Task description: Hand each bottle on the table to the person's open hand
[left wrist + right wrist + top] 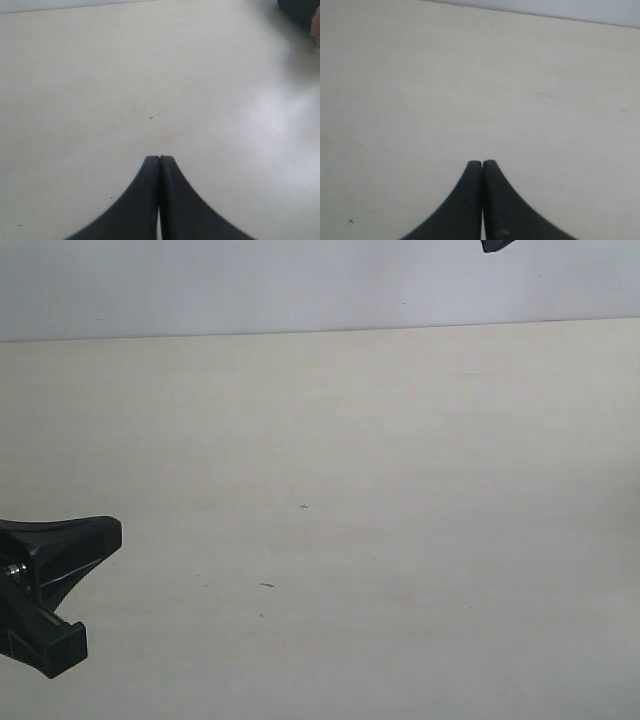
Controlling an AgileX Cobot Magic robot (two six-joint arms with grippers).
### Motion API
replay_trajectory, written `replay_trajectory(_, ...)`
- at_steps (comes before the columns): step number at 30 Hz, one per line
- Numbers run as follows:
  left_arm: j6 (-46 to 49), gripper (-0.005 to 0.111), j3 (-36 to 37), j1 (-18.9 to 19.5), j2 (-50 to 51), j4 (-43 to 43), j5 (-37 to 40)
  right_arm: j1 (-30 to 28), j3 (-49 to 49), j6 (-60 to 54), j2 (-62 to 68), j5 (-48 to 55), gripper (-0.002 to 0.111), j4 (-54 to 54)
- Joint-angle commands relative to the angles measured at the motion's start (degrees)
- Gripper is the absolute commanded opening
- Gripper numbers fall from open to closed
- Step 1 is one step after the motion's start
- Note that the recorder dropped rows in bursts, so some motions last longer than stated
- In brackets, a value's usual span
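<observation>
the bench [400, 440] filled nearly all of every view: a broad, flat, pale beige, matte top with only a few tiny dark marks on it. where the bottles were could not be told from these views. behind the bench's far edge ran a plain pale wall [250, 285], seen as a band in the exterior view and as a thin strip in each wrist view.

the left claw [159, 161] was closed on nothing, its two black fingers pressed flat against each other with only a hairline seam between them, above bare bench. in the exterior view it was cut off by the left edge, so only a black wedge and a blocky part below it showed. the right claw [482, 164] was likewise closed and empty, tips touching, its lower part running out of the picture.

a small dark tip [497, 245] poked in at the top edge of the exterior view, too cropped to identify. in one corner of the left wrist view sat a dark blur [300, 7] with a pinkish sliver [316, 25] just beside it at the edge; both were out of focus and cut off, and what they were could not be made out.

a tiny cross mark [150, 118] lay on the bench beyond the left claw's tips, and a short dark dash [266, 585] lay nearer the camera in the exterior view.
</observation>
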Motion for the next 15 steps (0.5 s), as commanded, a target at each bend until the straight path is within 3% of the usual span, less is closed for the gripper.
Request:
replay_trajectory(1,-0.16,0.000,0.33,-0.14,-0.37,0.23,-0.21,0.10,13.53,-0.86,-11.45,-11.28,0.000,-0.56)
replay_trajectory(4,-0.16,0.000,0.33,-0.14,-0.37,0.23,-0.21,0.10,29.59,-0.86,-23.52,-27.82,0.000,-0.56)
replay_trajectory(9,-0.16,0.000,0.33,-0.14,-0.37,0.23,-0.21,0.10,56.78,-0.86,-41.78,-52.49,0.000,11.53)
replay_trajectory(13,-0.06,0.000,0.33,-0.14,-0.37,0.23,-0.21,0.10,72.27,-0.86,-51.55,-45.91,0.000,19.63)
replay_trajectory(15,-0.20,0.000,0.33,-0.14,-0.37,0.23,-0.21,0.10,74.57,-0.86,-53.36,-41.80,0.000,19.63)
